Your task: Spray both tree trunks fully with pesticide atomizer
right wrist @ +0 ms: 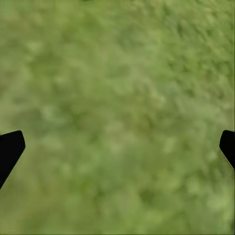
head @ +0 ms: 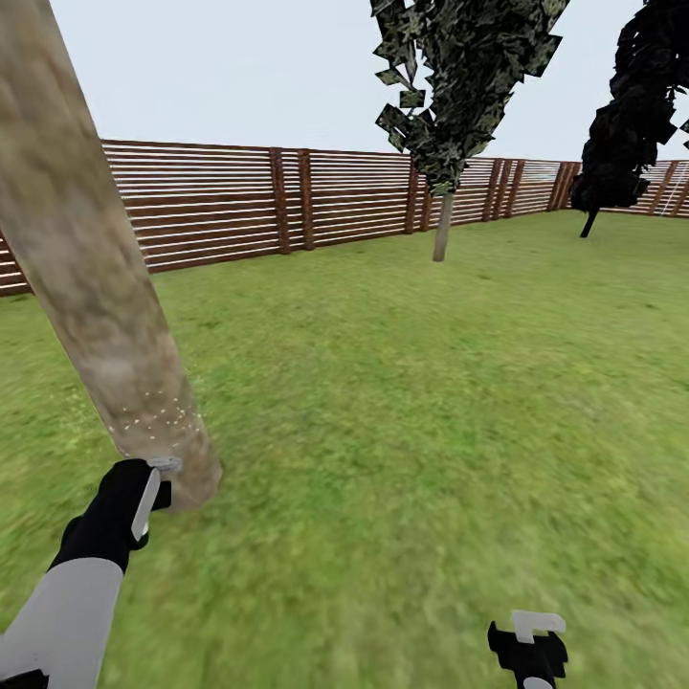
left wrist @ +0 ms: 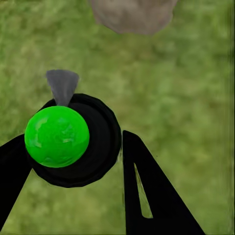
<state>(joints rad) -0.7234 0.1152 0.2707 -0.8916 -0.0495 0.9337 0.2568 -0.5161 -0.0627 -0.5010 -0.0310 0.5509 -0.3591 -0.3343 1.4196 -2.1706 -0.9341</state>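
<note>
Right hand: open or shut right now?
Open. The right hand's fingertips sit at opposite edges of the right wrist view, with just grass between them.

Left arm: stretched forward and low at the head view's left, white forearm, black wrist
Left gripper (head: pixel 158 483): tip right up against the near tree trunk (head: pixel 86 258); in the wrist view its black fingers (left wrist: pixel 152 196) clamp the pesticide atomizer (left wrist: pixel 73 139)
Right gripper (head: pixel 531 636): low at the head view's bottom edge, pointing down, fingers (right wrist: pixel 10 149) spread wide, holding nothing
</note>
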